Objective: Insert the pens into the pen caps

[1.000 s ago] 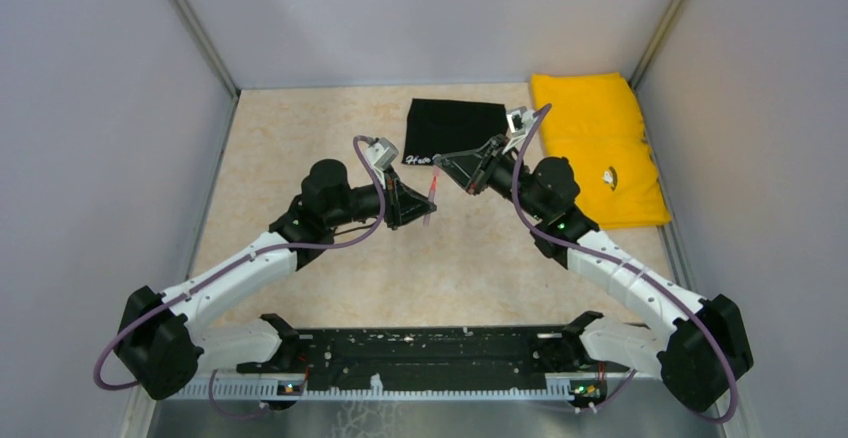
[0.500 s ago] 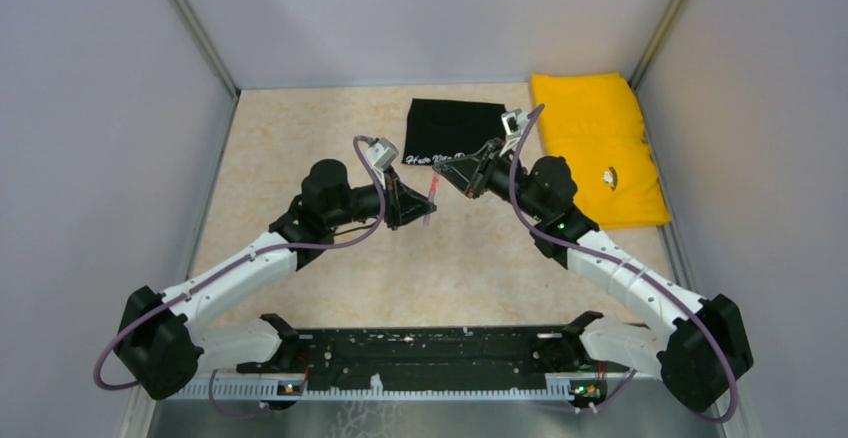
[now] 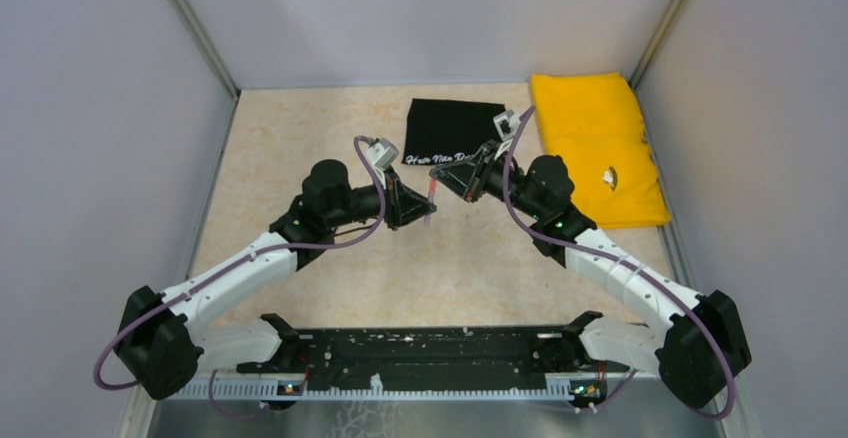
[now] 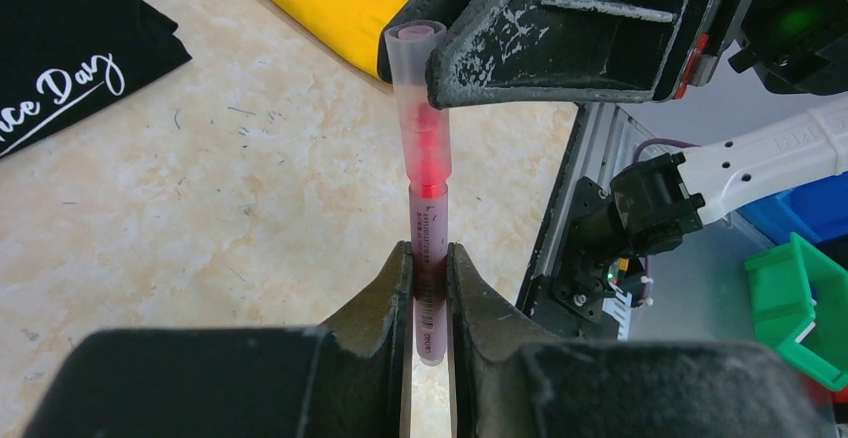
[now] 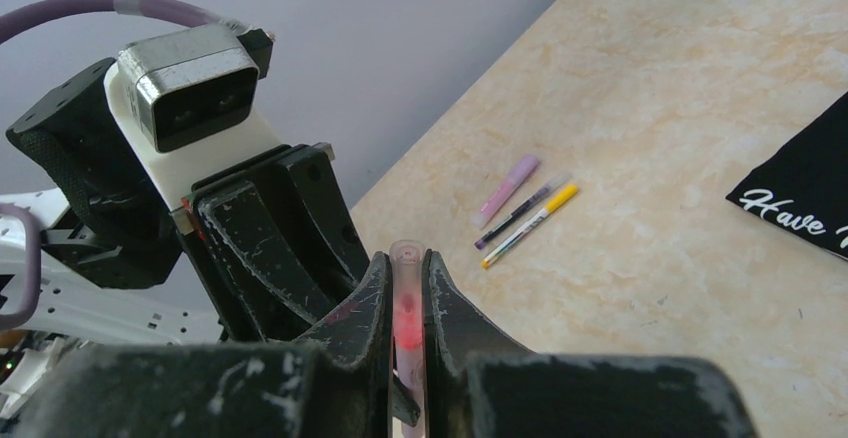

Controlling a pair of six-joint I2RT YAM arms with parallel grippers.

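My left gripper (image 3: 424, 205) is shut on the lower barrel of a reddish-pink pen (image 4: 428, 220), held above the table. A translucent cap (image 4: 419, 98) with red showing inside sits over the pen's tip. My right gripper (image 3: 438, 172) is shut on that cap; it also shows in the right wrist view (image 5: 406, 303). The two grippers' tips are a little apart. On the table beyond lie a pale pink pen (image 5: 508, 190), a thin dark pen with a purple end (image 5: 522, 211) and a thin pen with a yellow end (image 5: 532, 223).
A black cloth with white lettering (image 3: 455, 130) lies at the back centre and a folded yellow cloth (image 3: 598, 148) at the back right. Grey walls close in the sides and back. A black rail (image 3: 430, 353) runs along the near edge. A green bin (image 4: 800, 308) stands off the table.
My right gripper has moved a little down toward the left gripper with the cap. The left arm and the pen have stayed still.
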